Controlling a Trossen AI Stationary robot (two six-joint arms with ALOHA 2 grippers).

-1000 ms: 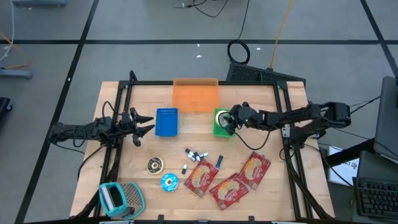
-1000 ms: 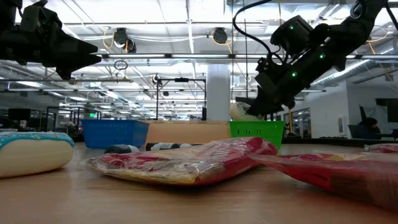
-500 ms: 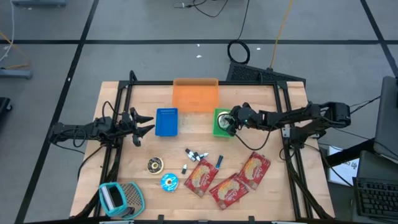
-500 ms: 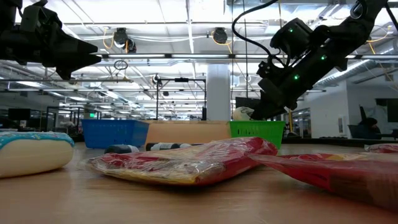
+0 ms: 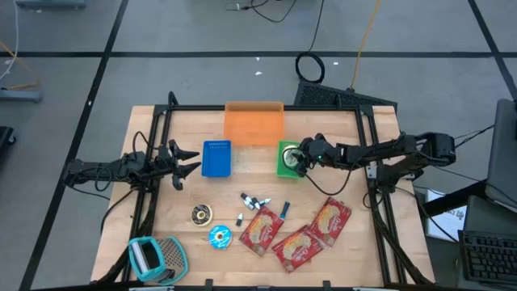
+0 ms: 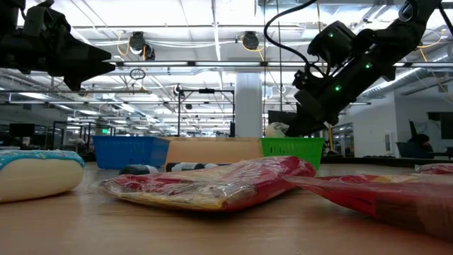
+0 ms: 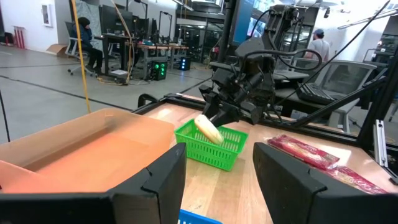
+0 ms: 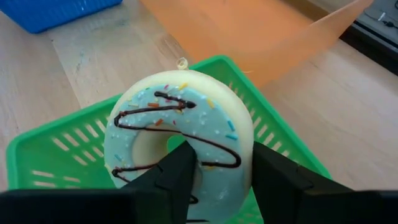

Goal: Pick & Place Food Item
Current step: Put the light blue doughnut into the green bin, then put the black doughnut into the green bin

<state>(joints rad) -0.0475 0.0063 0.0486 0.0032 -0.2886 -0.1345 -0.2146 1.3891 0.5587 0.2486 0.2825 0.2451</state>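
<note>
The donut (image 8: pixel 180 140), with pale blue icing, sprinkles and dark zigzag lines, stands tilted on its edge inside the green basket (image 5: pixel 287 159), and the right end effector (image 8: pixel 214 165) has its two fingers around the lower part of the ring, one finger through the hole, so it grips the donut. In the left wrist view the donut (image 7: pixel 209 129) shows over the near rim of the green basket (image 7: pixel 211 144), under the dark right arm. Just beside the green basket, toward the far side of the surface (image 5: pixel 242 178), lies the orange tray (image 5: pixel 254 123), and to its left, close to the tray, the blue basket (image 5: pixel 216 158). The left end effector (image 5: pixel 192 160) hangs near the blue basket with its fingers open and holds nothing. Nearer to the front edge lie three red snack packets (image 5: pixel 305 229), some small dark items (image 5: pixel 260 202), two round discs (image 5: pixel 210 225) and a teal and white object (image 5: pixel 156 258) at the front left corner. Nothing of these touches the green basket; the space between it and the blue basket is bare wood.
</note>
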